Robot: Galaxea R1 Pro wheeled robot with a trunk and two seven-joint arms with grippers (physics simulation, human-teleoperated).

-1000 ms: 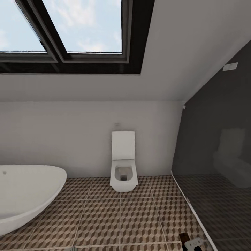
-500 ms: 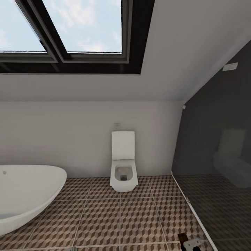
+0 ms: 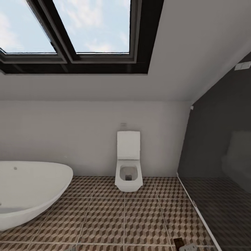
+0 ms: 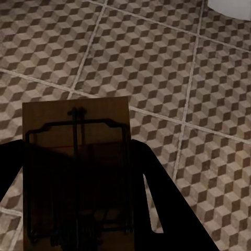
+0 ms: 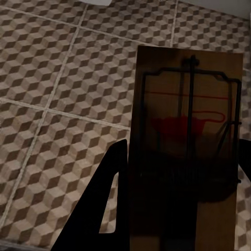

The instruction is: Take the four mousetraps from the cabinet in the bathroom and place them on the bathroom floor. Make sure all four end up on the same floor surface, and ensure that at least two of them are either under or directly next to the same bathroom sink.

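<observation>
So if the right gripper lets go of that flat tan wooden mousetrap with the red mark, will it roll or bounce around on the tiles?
Probably not. The flat tan wooden mousetrap looks like a stiff, thin board, so it should land flat on the cube-patterned floor tiles. Likely light; its dark wire could snag.

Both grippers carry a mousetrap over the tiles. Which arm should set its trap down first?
No clear winner: the left gripper and right gripper each hold a mousetrap above bare floor. No sink in sight, so drive on first.

A tan mousetrap (image 4: 76, 172) with dark wire sits clamped between the left gripper's (image 4: 78, 209) dark jaws above the cube-patterned bathroom floor (image 4: 172, 68).
</observation>
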